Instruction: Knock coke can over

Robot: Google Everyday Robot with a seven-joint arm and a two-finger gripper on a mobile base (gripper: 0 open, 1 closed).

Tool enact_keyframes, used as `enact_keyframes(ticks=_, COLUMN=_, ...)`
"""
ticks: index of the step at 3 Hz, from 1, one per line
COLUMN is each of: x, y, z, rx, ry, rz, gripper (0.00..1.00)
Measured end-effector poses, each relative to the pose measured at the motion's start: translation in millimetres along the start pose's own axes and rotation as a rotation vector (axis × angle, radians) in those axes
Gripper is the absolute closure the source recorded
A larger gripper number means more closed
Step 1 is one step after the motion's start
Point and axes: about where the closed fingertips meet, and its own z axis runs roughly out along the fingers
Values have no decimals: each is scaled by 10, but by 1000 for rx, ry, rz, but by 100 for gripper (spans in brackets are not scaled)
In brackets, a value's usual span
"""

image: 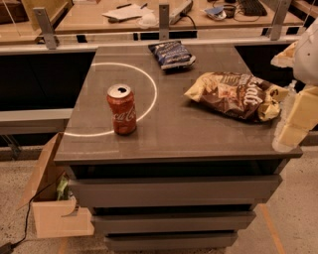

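Note:
The coke can stands upright on the left half of the grey table, near its front edge. It is red-orange with white script and a silver top with a pull tab. A bright white ring of light on the tabletop curves around and behind it. My gripper is pale and blocky. It hangs at the far right edge of the view, beside the table's front right corner, far to the right of the can and well apart from it.
A brown-and-yellow chip bag lies on the right half of the table. A dark blue snack bag lies at the back middle. A cardboard box sits on the floor at the left. A cluttered desk stands behind.

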Motion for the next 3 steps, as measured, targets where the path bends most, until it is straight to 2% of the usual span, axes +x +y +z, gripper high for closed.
enact_keyframes(ticks=1, x=0, y=0, z=-1, rx=0, ry=0, rz=0, gripper=0)
enact_keyframes(ticks=2, x=-30, y=3, z=12, rx=-1, ry=-52, rz=25, gripper=0)
enact_keyframes(ticks=3, x=-23, y=-75, z=150, rx=21, ry=-237, rz=82, gripper=0)
